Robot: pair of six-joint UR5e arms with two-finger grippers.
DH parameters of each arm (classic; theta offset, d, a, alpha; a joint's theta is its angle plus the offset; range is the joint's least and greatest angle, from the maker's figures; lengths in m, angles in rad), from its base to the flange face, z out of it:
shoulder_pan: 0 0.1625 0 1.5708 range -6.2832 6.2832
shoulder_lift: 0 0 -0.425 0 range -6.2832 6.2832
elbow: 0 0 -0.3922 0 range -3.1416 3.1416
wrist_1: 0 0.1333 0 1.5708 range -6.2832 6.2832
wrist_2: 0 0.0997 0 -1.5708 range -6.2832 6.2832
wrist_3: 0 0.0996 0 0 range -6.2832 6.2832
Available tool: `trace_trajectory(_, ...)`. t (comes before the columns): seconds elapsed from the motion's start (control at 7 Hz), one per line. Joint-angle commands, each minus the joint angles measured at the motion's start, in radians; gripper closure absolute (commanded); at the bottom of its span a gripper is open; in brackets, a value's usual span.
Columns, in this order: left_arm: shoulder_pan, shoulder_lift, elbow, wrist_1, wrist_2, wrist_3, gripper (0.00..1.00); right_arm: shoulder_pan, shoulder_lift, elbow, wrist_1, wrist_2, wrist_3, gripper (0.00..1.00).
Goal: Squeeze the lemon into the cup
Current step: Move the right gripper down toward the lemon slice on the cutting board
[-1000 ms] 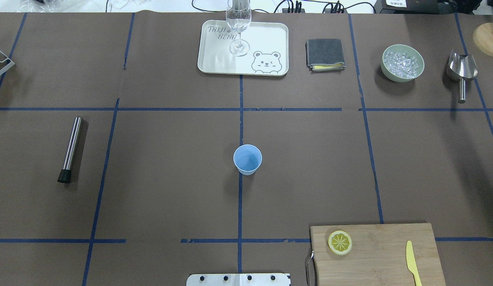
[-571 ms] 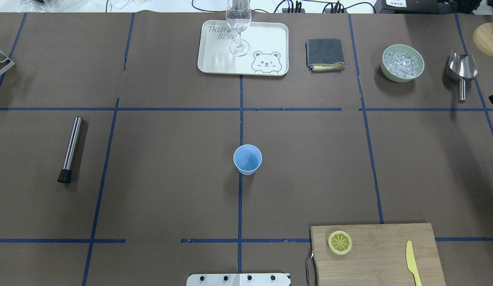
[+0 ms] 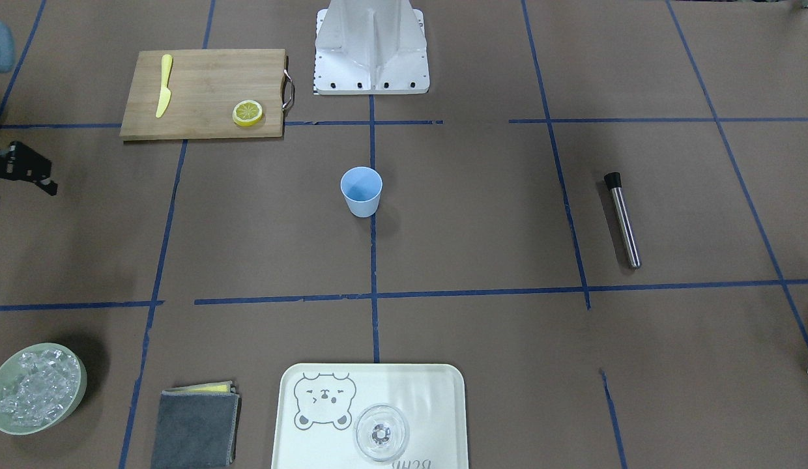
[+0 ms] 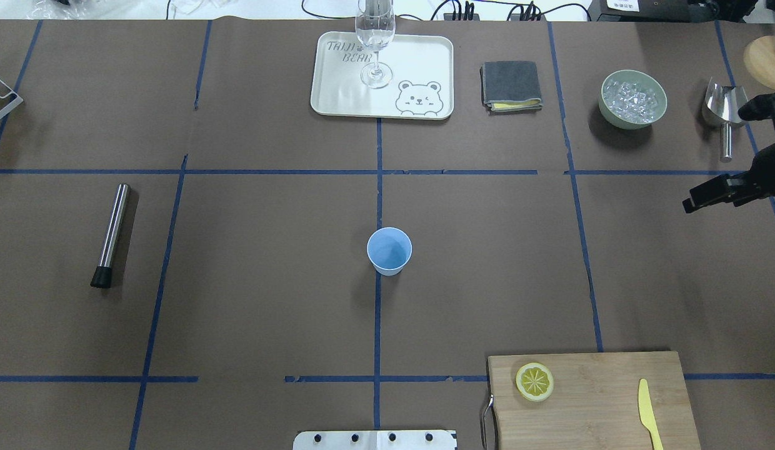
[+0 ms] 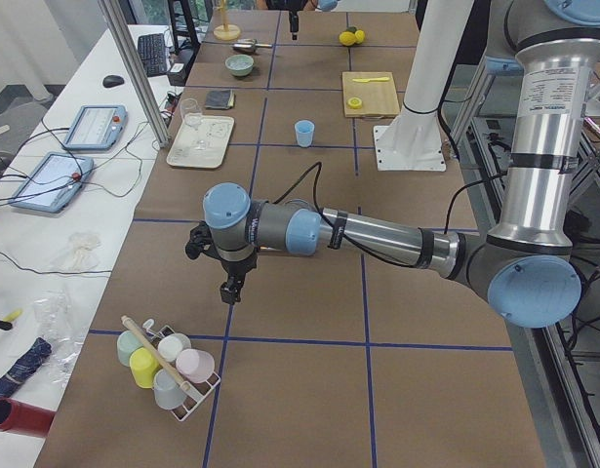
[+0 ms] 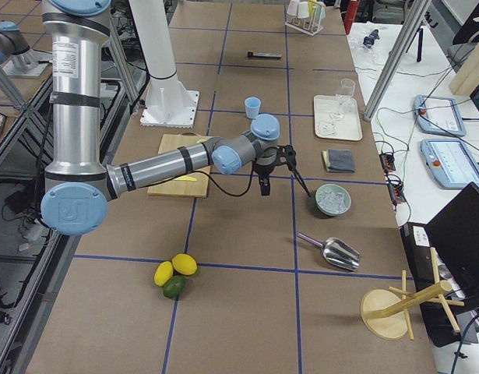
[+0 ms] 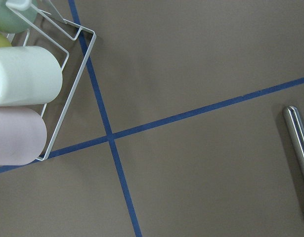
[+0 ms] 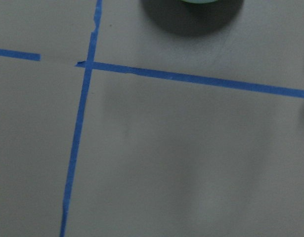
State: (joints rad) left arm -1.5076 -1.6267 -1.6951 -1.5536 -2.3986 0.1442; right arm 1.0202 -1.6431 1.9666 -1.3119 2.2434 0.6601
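Though the overhead view's edge cuts off the right gripper (image 4: 714, 160), you can see its jaws spread wide and empty near the table's right edge. Your left gripper (image 5: 228, 285) shows only side-on; its opening cannot be told. The lemon (image 4: 534, 381) lies on the cutting board (image 4: 603, 403) by the robot-side edge, the cup (image 4: 389, 250) mid-table.

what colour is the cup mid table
The cup is light blue, seen best in the overhead exterior view.
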Motion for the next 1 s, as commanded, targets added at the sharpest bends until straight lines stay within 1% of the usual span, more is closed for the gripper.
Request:
trace_trajectory(0.0,0.001,0.002,0.008,-0.016,0.001,0.003,0.00,-0.298,-0.009,0.148,0.000,-0.178,0.334,0.00)
trace_trajectory(0.14,0.001,0.002,0.006,-0.016,0.001,0.003,0.00,-0.437,-0.006,0.184,0.000,-0.290,0.451,0.00)
trace_trajectory(0.29,0.001,0.002,0.006,-0.016,0.003,0.003,0.00,-0.547,0.027,0.202,-0.001,-0.347,0.520,0.01)
trace_trajectory(0.57,0.001,0.002,0.006,-0.016,0.003,0.003,0.00,-0.684,0.069,0.199,-0.003,-0.427,0.637,0.00)
trace_trajectory(0.71,0.001,0.004,0.006,-0.016,0.001,0.005,0.00,-0.763,0.116,0.186,-0.013,-0.502,0.729,0.00)
trace_trajectory(0.86,0.001,0.002,0.006,-0.016,0.001,0.003,0.00,-0.790,0.121,0.167,-0.013,-0.537,0.737,0.00)
